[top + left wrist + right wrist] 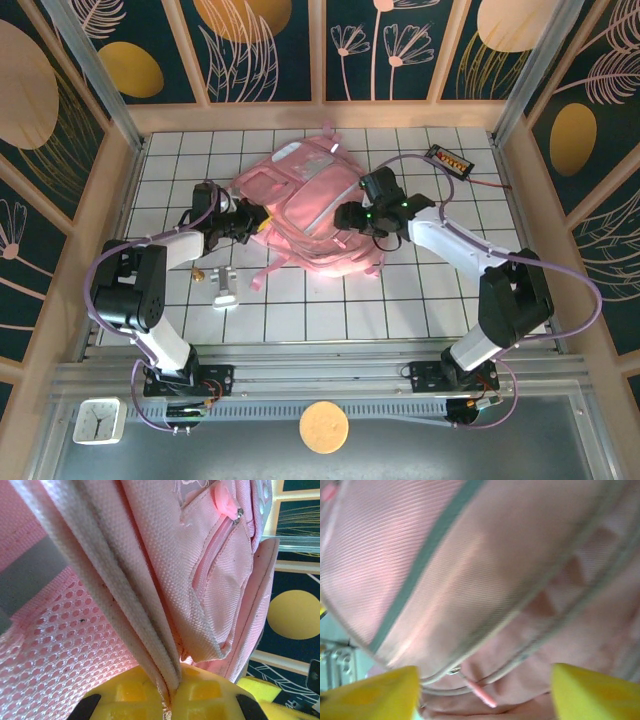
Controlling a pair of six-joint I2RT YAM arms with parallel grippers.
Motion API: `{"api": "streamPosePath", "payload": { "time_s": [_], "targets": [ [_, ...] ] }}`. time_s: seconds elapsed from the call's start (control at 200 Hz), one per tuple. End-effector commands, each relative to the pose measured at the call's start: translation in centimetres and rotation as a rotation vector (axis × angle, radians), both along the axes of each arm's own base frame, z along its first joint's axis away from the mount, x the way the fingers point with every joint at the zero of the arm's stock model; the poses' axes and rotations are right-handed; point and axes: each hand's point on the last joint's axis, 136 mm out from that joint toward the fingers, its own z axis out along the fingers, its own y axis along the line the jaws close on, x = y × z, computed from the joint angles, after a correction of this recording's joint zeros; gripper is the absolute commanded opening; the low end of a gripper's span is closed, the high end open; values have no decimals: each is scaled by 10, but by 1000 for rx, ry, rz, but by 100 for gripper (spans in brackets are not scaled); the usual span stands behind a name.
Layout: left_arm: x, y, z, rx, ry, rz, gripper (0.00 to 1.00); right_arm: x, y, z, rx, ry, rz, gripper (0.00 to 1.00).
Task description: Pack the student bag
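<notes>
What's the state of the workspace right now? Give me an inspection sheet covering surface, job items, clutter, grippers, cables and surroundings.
Surface: white tiled tabletop, bare at the front.
Job's things: pink bag lying mid-table between the arms.
Clutter: small white object near the left arm; board at the back right; clock and disc on the front ledge.
Grippers: left gripper shut on a bag fabric edge; right gripper open, close against the bag.
Cables: purple cables looping along both arms; red wire from the board.
Surroundings: floral panels in wooden frames.
</notes>
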Motion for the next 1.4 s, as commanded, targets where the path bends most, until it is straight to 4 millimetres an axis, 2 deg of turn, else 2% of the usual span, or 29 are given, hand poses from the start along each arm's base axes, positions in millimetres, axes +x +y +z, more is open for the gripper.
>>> {"api": "streamPosePath", "payload": {
  "time_s": [0.0, 0.18, 0.415, 0.485, 0.636, 0.731, 0.911, 1.086, 1.221, 1.396],
  "targets": [
    [10, 4, 12, 11, -75, 1, 0, -11, 22, 15, 42, -82, 198, 82],
    [11, 3, 11, 4, -65, -1, 0, -17, 27, -10, -56, -49, 312, 78],
    [14, 4, 12, 5, -65, 2, 0, -41, 38, -48, -120, 34, 386, 62],
    [13, 4, 12, 5, -64, 0, 0, -48, 45, -58, -154, 48, 412, 61],
    [13, 4, 11, 4, -60, 0, 0, -47, 45, -71, -206, 69, 402, 58],
    [14, 5, 13, 4, -64, 1, 0, -44, 41, -71, -228, 63, 388, 57],
    [15, 4, 13, 3, -65, -1, 0, -36, 25, -78, -293, 74, 312, 43],
    [17, 4, 16, 2, -70, -1, 0, -29, 21, -78, -302, 64, 259, 23],
    [20, 5, 17, 12, -74, -5, 0, -23, 15, -71, -334, 45, 233, 0],
    [25, 17, 13, 25, -70, 17, 0, -26, 17, -45, -304, 20, 231, 0]
  ]
}}
